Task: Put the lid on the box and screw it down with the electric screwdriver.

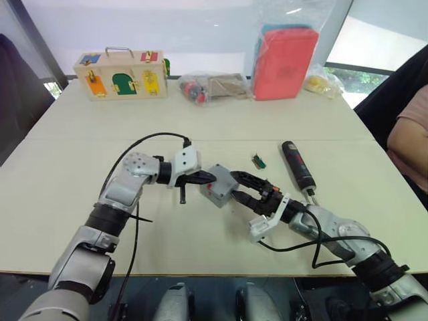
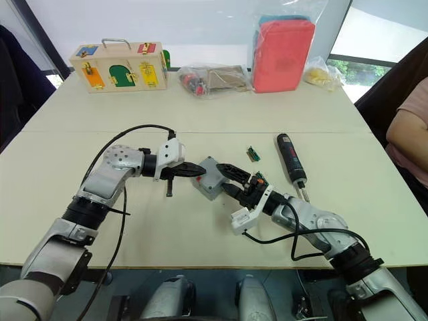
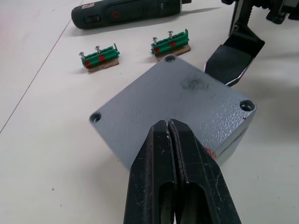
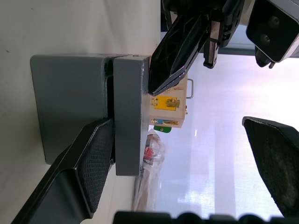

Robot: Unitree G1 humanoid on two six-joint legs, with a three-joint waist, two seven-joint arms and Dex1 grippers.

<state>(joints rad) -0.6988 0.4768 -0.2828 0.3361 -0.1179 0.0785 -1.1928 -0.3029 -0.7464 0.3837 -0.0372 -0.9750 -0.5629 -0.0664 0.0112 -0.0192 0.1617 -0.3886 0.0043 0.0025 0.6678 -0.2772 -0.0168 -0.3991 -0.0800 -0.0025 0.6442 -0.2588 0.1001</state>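
A pale bench (image 1: pixel 80 200) stands before bright windows, with a seam running across it. Along its far edge sit a wooden box with colourful latches (image 1: pixel 121 73), a clear bag of small parts (image 1: pixel 214 87), a red case in a plastic sleeve (image 1: pixel 284 61) and a bag of yellow items (image 1: pixel 322 84). A person's arm (image 1: pixel 409 137) shows at the robot's right.

At mid-bench the lid (image 3: pixel 175 100) lies on the box (image 4: pixel 70 105). The right wrist view shows the lid sitting slightly off the box's outline, with a narrow gap along part of the joint. The lid's top is plain grey, with a dark smudge and screw holes at three visible corners. A red spot shows at the box's edge beside the left pincer's fingers.

Left pincer (image 3: pixel 169 140): fingers pressed together, tip resting on the lid's top near one edge, nothing between them.

Right pincer (image 1: pixel 235 187): fingers spread wide. One finger lies against the side of the box and lid; the other stands well apart from them. It grips nothing.

The electric screwdriver (image 1: pixel 297 165) lies flat on the bench to the robot's right of the box, apart from both pincers, its bit pointing toward the robot. Two small green connector blocks (image 3: pixel 135 51) lie on the bench between the box and the screwdriver.
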